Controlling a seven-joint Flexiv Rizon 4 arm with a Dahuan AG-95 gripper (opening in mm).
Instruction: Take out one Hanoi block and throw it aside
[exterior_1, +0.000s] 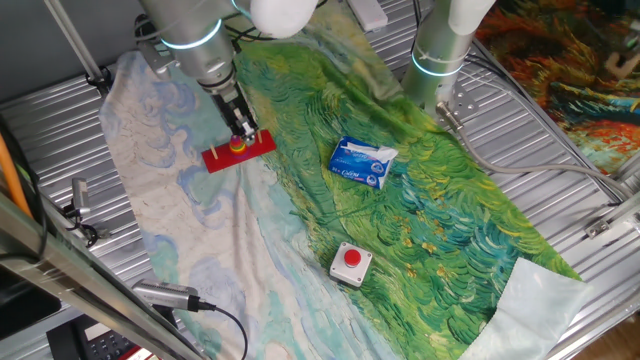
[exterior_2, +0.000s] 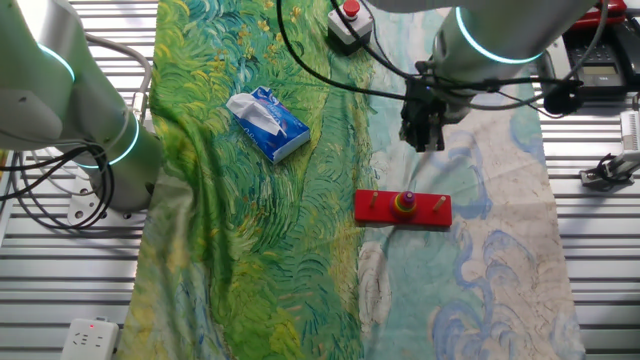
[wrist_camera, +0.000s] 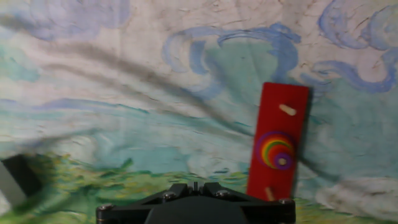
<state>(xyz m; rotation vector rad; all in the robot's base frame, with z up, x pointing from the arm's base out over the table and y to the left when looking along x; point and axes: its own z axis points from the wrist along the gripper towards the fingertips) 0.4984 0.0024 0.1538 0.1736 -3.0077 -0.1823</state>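
- Nearest our hand view, lower centre: pincer (exterior_2: 424, 140) housing; we cannot tell its opening.
- Right of frame: red base board (wrist_camera: 278, 141), three pegs.
- Middle peg: stacked rings, Hanoi block (wrist_camera: 282, 162) topmost.
- Painted cloth (exterior_1: 440, 200) covers the surface.

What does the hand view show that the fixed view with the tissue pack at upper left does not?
Only the hand view: a closer look at the block stack, which both show from above as concentric coloured rings, the purple block innermost. Only the fixed view: the gripper above the base, apart from it, the tissue pack and the red button. Both: the red base, its pegs and the painted cloth.
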